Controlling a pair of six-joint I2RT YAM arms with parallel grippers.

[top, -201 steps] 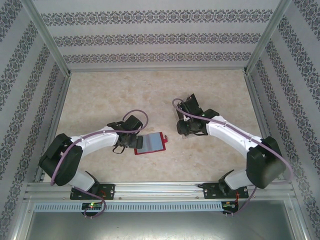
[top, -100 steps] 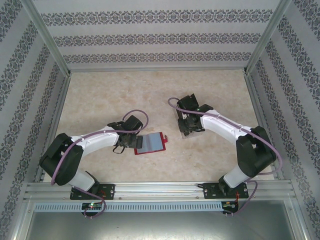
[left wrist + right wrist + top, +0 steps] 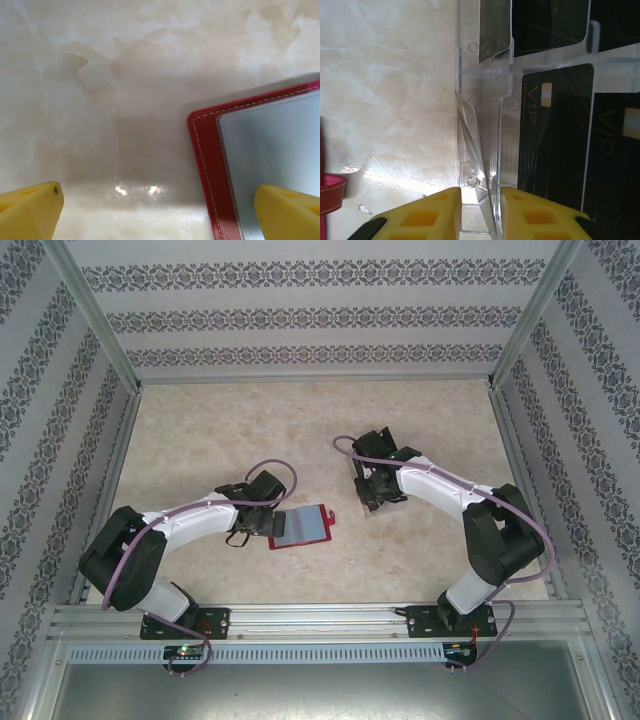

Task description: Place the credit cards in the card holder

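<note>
The card holder (image 3: 301, 527) is a red wallet lying open on the table, grey inside up (image 3: 270, 160). My left gripper (image 3: 262, 523) (image 3: 160, 215) is open, its jaws spread wide across the wallet's left edge. Several black credit cards (image 3: 555, 145) stand in a clear slotted stand (image 3: 485, 75) (image 3: 378, 510). My right gripper (image 3: 481, 215) (image 3: 373, 496) is low over that stand. Its yellow fingers (image 3: 432, 215) have a narrow gap between them. One thin card (image 3: 472, 145) stands tilted and edge-on in that gap, close to the right finger, with space left beside the other.
The wallet's red clasp tab (image 3: 331, 196) shows at the left edge of the right wrist view. Metal frame rails (image 3: 320, 620) run along the table's near edge, and patterned walls close in the other sides. Bare marble table (image 3: 300, 430) lies beyond both grippers.
The right gripper's jaws have narrowed around the edge-on card. The right arm's elbow has swung in and its wrist has shifted slightly left. The left arm and wallet have not moved.
</note>
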